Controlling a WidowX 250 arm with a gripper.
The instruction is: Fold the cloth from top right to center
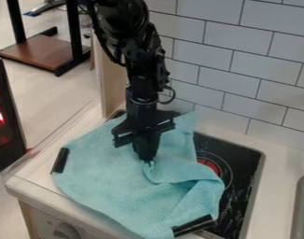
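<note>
No text, label, brand, number or sign can be read.
</note>
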